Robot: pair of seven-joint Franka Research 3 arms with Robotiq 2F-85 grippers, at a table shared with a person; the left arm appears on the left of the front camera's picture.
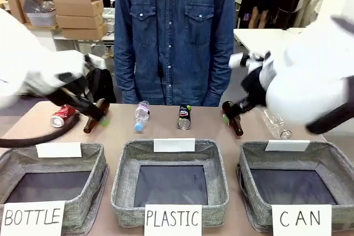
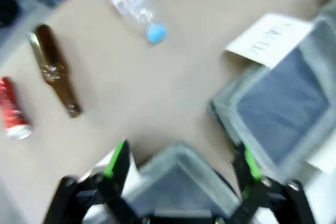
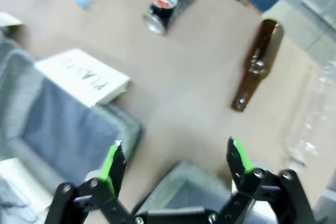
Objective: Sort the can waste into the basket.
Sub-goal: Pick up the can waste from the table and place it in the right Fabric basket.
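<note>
Both cans are seen lying on their sides along the far side of the desk (image 1: 119, 132), outside the baskets. The red can (image 1: 62, 116) is at the far left, just beside a brown bottle (image 1: 95, 115). The black can (image 1: 184, 117) is mid-row, behind the PLASTIC basket (image 1: 119, 161). The CAN basket (image 1: 338, 157) is set at the near right, well apart from both. The left gripper (image 2: 184, 153) and right gripper (image 3: 176, 148) are held above the baskets' far rims, jaws released wide, nothing grasped.
</note>
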